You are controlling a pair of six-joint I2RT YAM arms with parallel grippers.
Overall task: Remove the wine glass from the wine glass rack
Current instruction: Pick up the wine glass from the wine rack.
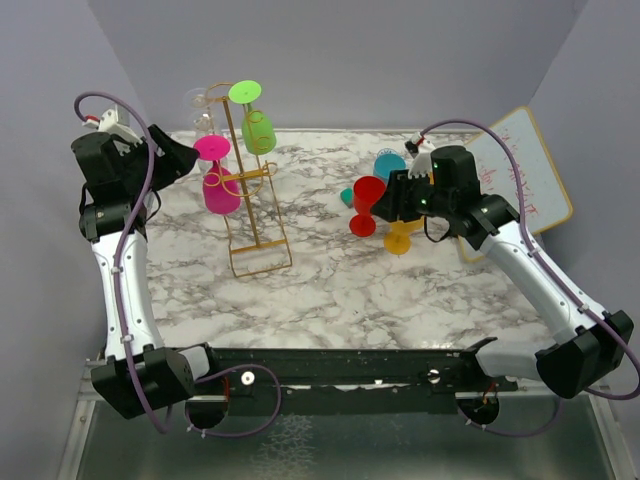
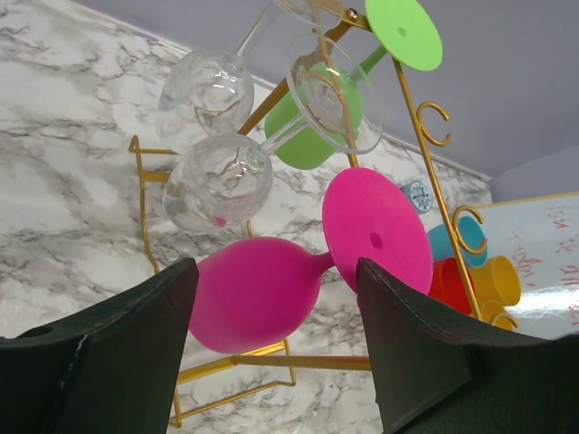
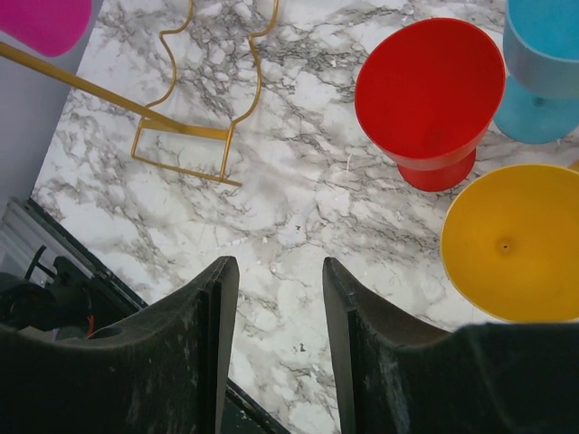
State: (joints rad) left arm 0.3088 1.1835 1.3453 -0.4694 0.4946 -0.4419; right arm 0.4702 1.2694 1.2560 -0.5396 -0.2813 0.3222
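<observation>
left pincer [image 2: 276, 271]: wide, straddling pink wine glass [image 2: 258, 294] hung on rack [image 2: 298, 362] | right pincer [image 3: 280, 271]: half-open, empty, over counter [image 1: 330, 280] by red and yellow glasses

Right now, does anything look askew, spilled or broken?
Nothing stands out. The pink wine glass and green wine glass hang inverted on the wine glass rack; the red glass and yellow glass stand upright.

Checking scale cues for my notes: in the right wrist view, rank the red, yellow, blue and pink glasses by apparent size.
1-2. Red glass and yellow glass: about alike, yellow cut by the frame edge, so unranked.
3. Blue glass: smaller, partly out of frame.
4. Pink glass: smallest, only a corner shows.
</observation>
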